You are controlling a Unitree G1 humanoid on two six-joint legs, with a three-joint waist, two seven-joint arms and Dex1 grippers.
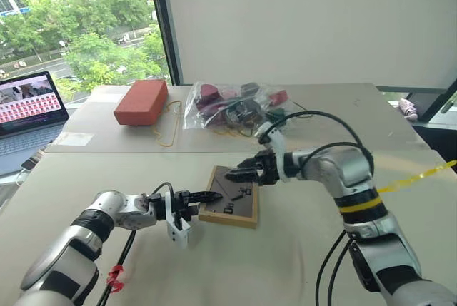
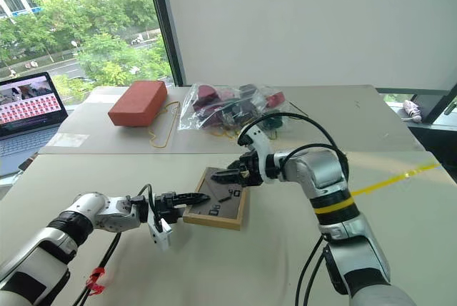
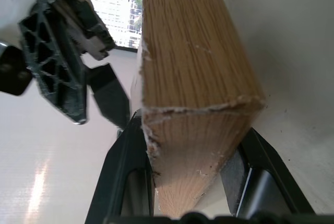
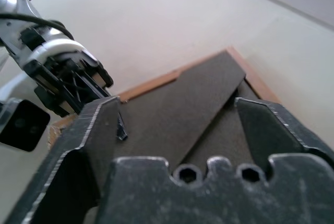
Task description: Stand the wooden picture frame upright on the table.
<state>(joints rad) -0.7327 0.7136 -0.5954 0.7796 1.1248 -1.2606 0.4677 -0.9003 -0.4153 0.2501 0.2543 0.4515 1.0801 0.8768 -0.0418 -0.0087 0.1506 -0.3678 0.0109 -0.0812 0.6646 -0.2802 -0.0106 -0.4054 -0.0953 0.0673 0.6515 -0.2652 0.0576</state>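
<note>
Your left gripper (image 1: 208,197) is clamped on the near-left corner of the wooden picture frame (image 1: 230,197), one finger on each face of the wood, as the left wrist view shows. Your right gripper (image 1: 235,175) hovers over the frame's far edge with its jaws spread and nothing between them. The frame lies back-up near the middle of the worktop (image 1: 285,256), its near-left corner lifted in that grip, at about 5 o'clock from the red brick-like block (image 1: 141,102). Expect it to be light and rigid, with smooth wood that could slip and possibly a breakable front; hold it by the wooden rim, not the thin fold-out stand (image 4: 193,114). No brand, label or writing can be read on it.
</note>
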